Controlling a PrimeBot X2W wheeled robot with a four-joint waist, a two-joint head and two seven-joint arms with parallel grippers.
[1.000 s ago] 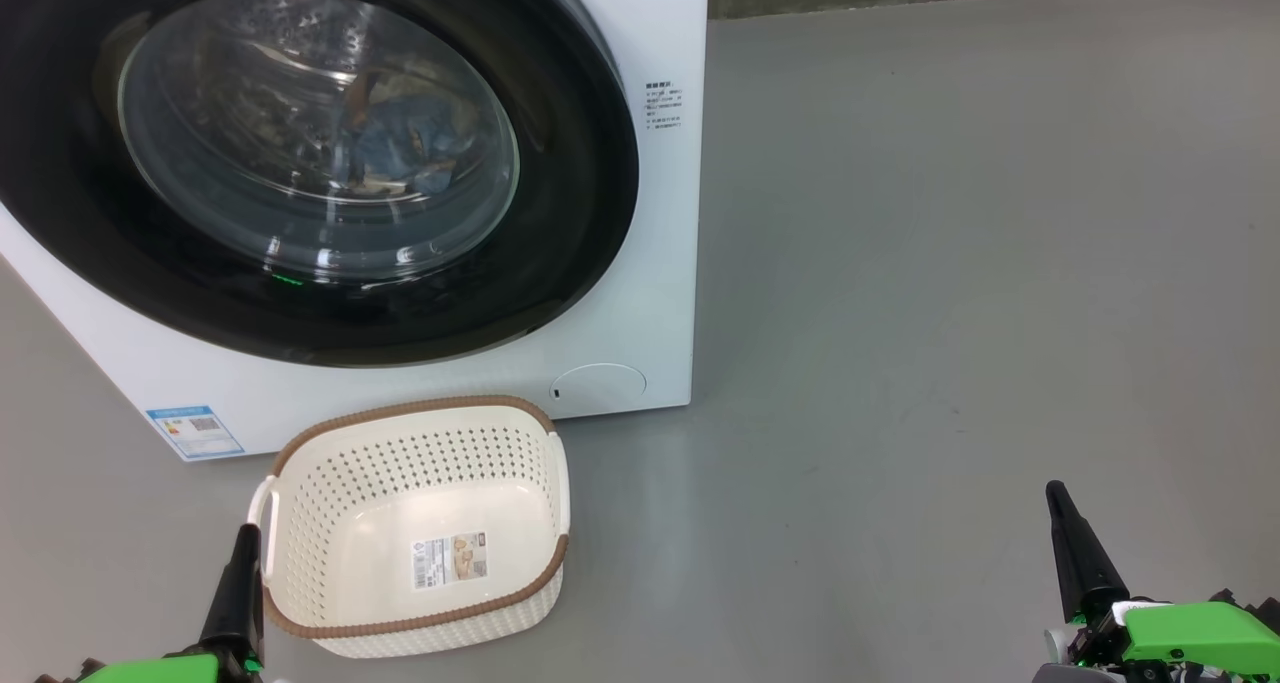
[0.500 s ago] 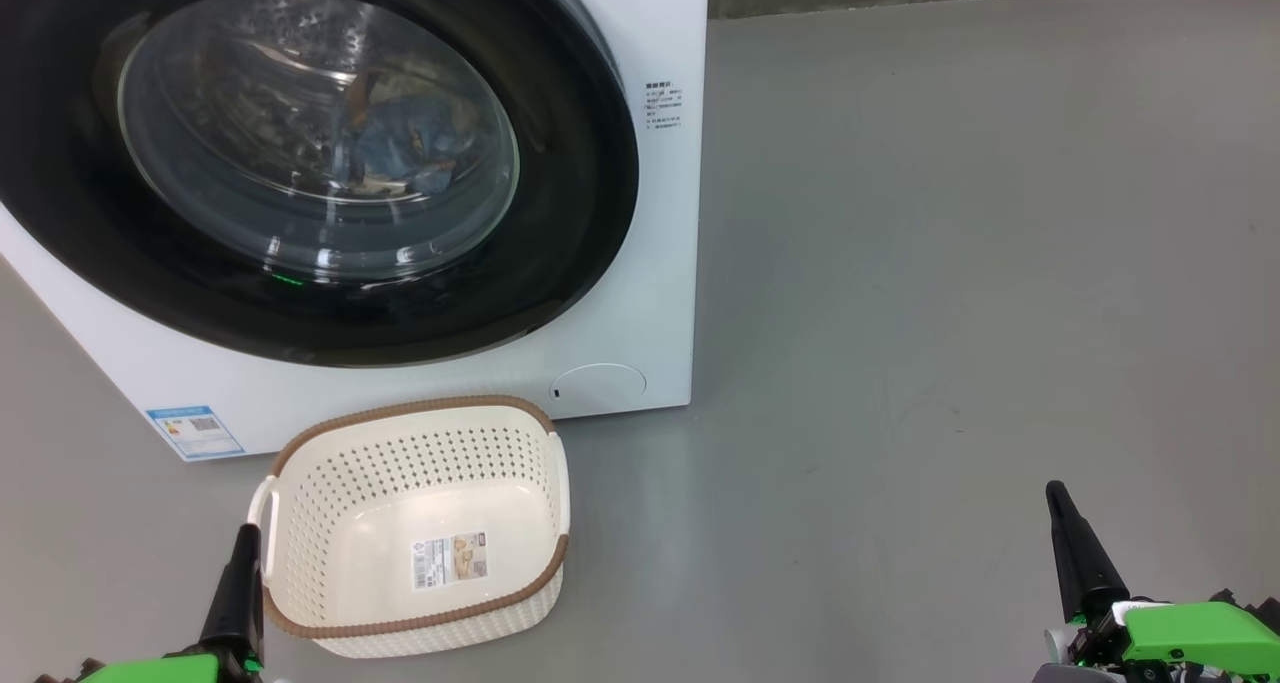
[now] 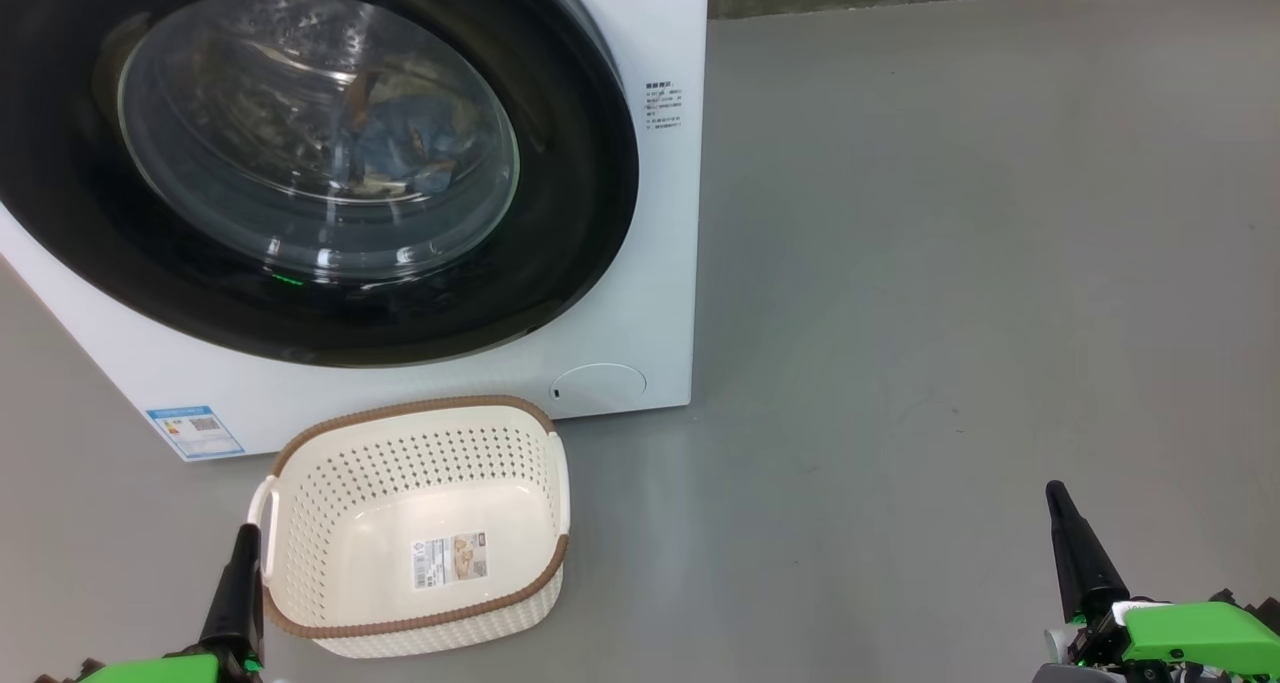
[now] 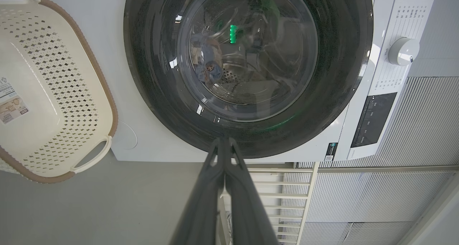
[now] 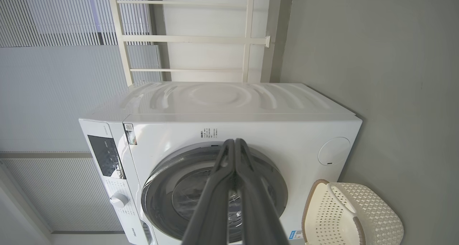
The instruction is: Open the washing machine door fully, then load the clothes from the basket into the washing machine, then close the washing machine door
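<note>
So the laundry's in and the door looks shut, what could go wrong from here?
The left gripper sits right beside the basket, so a careless sideways move might knock it. The washing machine door looks closed over the clothes, but the pictures can't show whether it clicked fully home, so it might swing back open.

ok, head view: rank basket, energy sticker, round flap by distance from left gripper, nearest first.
1. basket: rim right beside the left gripper, on its right.
2. blue energy sticker: low on the washing machine front, left end, ahead of the gripper.
3. round flap: low right end, beyond the basket.
</note>
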